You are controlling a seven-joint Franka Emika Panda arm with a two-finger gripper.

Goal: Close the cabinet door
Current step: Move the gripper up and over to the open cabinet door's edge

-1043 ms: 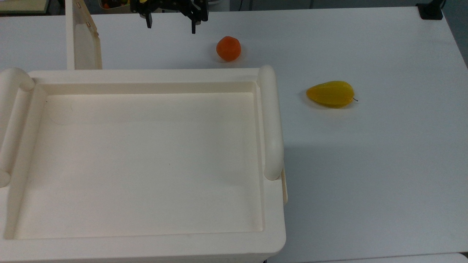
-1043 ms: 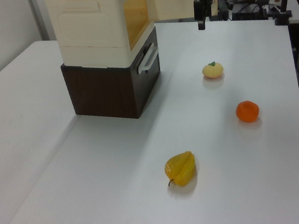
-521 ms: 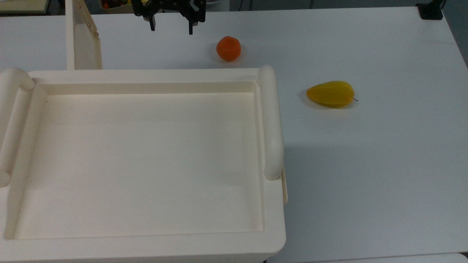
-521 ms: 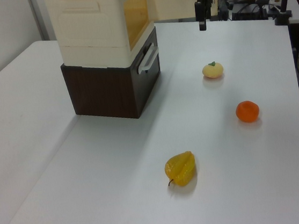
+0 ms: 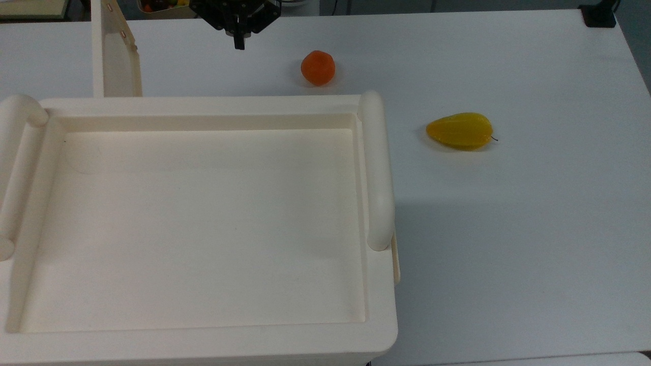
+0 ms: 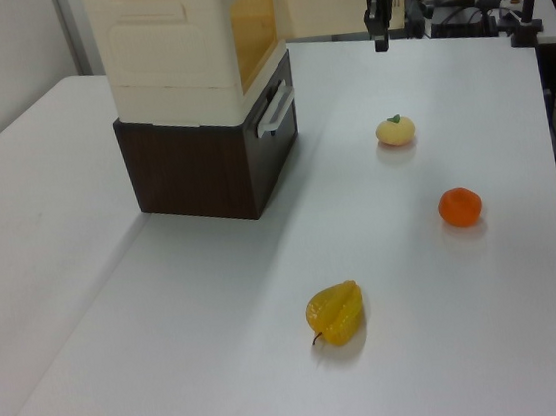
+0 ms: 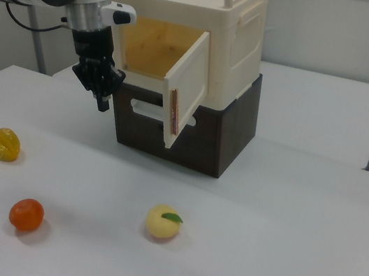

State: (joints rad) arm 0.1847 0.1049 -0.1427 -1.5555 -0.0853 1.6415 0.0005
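The cream cabinet (image 5: 377,168) (image 6: 189,47) (image 7: 248,35) stands on a dark brown box. Its cabinet door (image 5: 116,58) (image 7: 189,89) (image 6: 320,2) is swung open, sticking out from the cabinet's front at the top view's left. The orange-lit inside shows in the right view. My gripper (image 5: 238,44) (image 6: 380,41) (image 7: 103,103) hangs above the table, shut with nothing in it. In the top view it is to the right of the door and apart from it. In the right view it is to the left of the door, before the opening.
An orange fruit (image 5: 318,67) (image 7: 26,214) lies to the top view's right of the gripper. A yellow starfruit (image 5: 460,130) (image 6: 336,313) lies further right. A pale peach (image 6: 396,130) (image 7: 164,222) sits in front of the door. The dark box (image 7: 185,131) carries the cabinet.
The fingers, wide apart a second ago, have come together. The gripper has stayed at nearly the same spot. Door and fruits have not moved.
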